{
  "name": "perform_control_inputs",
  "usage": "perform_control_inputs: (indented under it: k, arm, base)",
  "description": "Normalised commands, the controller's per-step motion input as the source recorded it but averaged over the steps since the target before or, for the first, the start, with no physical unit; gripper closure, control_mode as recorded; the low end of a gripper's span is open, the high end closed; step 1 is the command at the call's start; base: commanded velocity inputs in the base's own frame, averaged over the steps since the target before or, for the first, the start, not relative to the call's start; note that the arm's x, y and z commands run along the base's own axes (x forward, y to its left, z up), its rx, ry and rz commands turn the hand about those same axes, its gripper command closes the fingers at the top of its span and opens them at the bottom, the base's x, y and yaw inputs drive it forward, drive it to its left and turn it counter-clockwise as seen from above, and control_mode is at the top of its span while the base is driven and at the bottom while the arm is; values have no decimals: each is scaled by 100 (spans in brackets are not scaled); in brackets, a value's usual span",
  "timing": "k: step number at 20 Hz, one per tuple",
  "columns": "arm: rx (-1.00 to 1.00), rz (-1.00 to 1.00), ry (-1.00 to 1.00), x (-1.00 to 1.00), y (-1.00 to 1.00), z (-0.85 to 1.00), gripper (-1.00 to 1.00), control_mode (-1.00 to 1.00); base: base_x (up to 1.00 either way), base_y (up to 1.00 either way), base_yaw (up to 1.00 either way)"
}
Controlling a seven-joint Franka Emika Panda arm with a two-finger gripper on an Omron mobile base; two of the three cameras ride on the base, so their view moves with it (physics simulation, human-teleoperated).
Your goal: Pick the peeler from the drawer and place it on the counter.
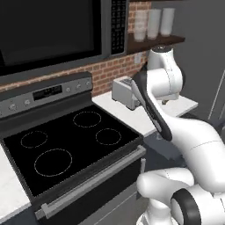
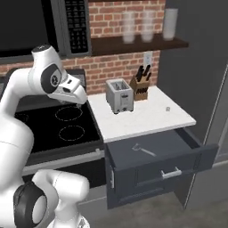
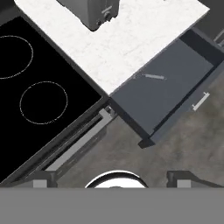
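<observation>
Right, risks from here, scanning left to right in the hand view.

Stovetop (image 3: 39, 87) sits at 9 o'clock, black glass; a descent that drifts that way lands on the oven door handle (image 3: 78, 144) at 7 o'clock instead of in the drawer.

Toaster (image 3: 94, 13) at 12 on the counter (image 3: 131, 39). It crowds the left part of the slab, so a careless placement could knock it; the free patch toward 1 o'clock looks safer.

Peeler (image 3: 153, 77) lies flat on the drawer floor at roughly 2 o'clock, just under the counter's front edge. My guess: that's the main hazard. The overhang is close, so a vertical approach may clip the counter lip with a finger before reaching it. It's also thin and flat on a smooth floor, so it's likely to skid or slip out on closing.

Drawer (image 3: 175, 87) is pulled out, with its front wall and small handle (image 3: 200, 101) at 3 o'clock; coming in from that side risks hitting the front wall.

Claw (image 3: 111, 179) is spread wide, empty, high above the floor, well apart from the peeler.
</observation>
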Motion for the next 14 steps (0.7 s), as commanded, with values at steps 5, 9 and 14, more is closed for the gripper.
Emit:
perform_control_inputs:
  k: [5, 9, 14]
  arm:
    - [0, 0, 0, 0, 0, 0, -100, 100]
    - [0, 0, 0, 0, 0, 0, -100, 100]
    - [0, 0, 0, 0, 0, 0, -100, 100]
  base:
    - [0, 34, -59]
    - [10, 32, -53]
    - [22, 13, -27]
